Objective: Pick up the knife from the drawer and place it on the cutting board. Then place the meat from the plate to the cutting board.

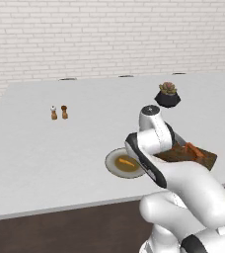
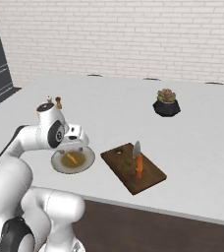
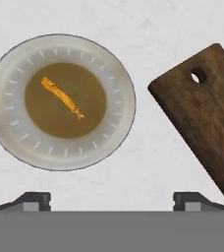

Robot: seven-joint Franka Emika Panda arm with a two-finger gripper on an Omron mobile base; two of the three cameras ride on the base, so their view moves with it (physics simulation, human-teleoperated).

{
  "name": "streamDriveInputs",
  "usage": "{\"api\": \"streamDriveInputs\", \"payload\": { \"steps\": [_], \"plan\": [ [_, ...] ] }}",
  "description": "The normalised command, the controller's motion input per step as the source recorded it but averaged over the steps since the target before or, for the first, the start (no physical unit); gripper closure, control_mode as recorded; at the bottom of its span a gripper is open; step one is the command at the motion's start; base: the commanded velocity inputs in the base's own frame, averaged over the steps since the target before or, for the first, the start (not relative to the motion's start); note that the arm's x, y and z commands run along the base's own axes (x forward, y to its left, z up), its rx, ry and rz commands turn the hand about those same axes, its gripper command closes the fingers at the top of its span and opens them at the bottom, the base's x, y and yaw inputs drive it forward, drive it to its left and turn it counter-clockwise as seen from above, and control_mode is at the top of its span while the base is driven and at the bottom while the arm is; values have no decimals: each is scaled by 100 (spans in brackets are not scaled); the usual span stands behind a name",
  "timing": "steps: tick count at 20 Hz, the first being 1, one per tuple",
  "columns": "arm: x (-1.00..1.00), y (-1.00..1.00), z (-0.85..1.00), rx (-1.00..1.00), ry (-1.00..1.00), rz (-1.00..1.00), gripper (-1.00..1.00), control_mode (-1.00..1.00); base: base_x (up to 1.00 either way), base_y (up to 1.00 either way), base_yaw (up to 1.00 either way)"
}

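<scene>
White counter [image 1: 45, 163], brick wall behind.
L base view: plate [image 1: 113, 168] w/ meat [image 1: 126, 161] at centre; cutting board [image 1: 209, 160] just right, knife [image 1: 195, 149] on it. Plant pot [image 1: 167, 97], shakers [image 1: 58, 112] well apart.
R base view: knife step judged done.
Hand view: gripper [image 3: 112, 199] above plate, fingers spread wide, empty. Step: meat pickup. Next: centre over meat, descend, close.

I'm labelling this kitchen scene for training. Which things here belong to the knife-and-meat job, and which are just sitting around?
Part of the job:
knife, lying on the cutting board
meat, on the plate
gripper, open above the counter

Just lying about:
potted succulent
two small shakers
</scene>
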Motion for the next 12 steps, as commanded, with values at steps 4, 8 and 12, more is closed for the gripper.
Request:
{"api": "streamDriveInputs", "payload": {
  "steps": [4, 8, 12],
  "plan": [
    [45, 42, -10, 1, 31, 7, -100, -100, 0, 0, 0],
    [59, 19, -20, 0, 34, 7, -100, -100, 0, 0, 0],
    [41, 18, -37, 0, 31, 7, -100, -100, 0, 0, 0]
  ]
}}
